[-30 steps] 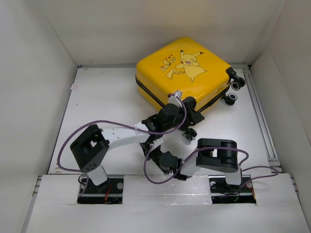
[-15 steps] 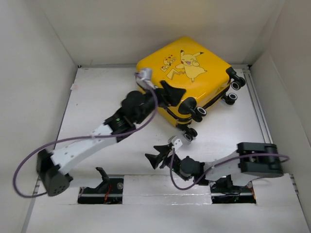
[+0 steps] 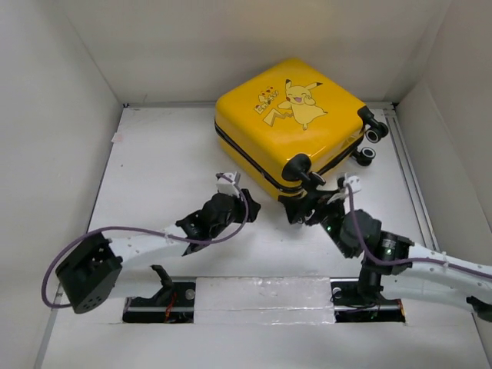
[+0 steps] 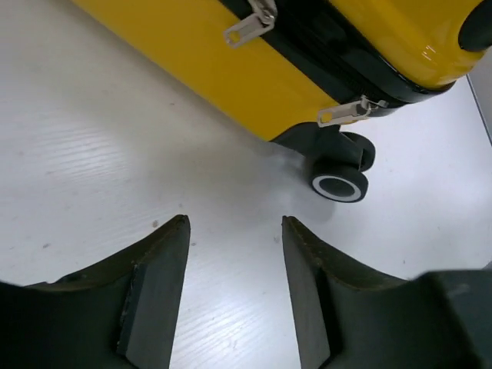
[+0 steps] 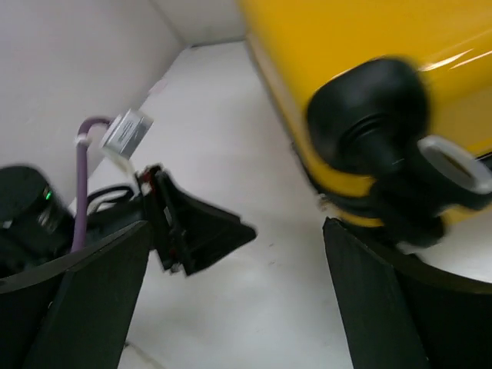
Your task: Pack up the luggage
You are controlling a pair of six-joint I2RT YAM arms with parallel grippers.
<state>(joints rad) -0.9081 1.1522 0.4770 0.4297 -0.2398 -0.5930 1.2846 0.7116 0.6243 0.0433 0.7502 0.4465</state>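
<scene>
The luggage (image 3: 296, 123) is a glossy yellow hard-shell suitcase with a Pikachu print. It lies flat and zipped shut at the back middle of the table. Two silver zip pulls (image 4: 346, 114) hang on its black seam. My left gripper (image 3: 250, 207) hovers low over the table just before the case's near side. Its jaws are open (image 4: 234, 223) with only bare table between them. My right gripper (image 3: 305, 213) stands wide open (image 5: 237, 227) at the near corner, its right finger (image 5: 369, 292) right under the black corner wheel housing (image 5: 373, 115). The left gripper's fingertip (image 5: 200, 231) shows between the right jaws.
White walls (image 3: 46, 115) close in the table on three sides. Two more black spinner wheels (image 3: 375, 132) stick out at the case's right end, close to a metal rail (image 3: 411, 184). A lower corner wheel (image 4: 338, 184) rests on the table. Purple cables (image 3: 131, 229) trail from both wrists.
The left arm pulled back from the suitcase's side and dropped low before it. The right arm swung from the near middle over to the case's near corner wheel, jaws opening wide.
</scene>
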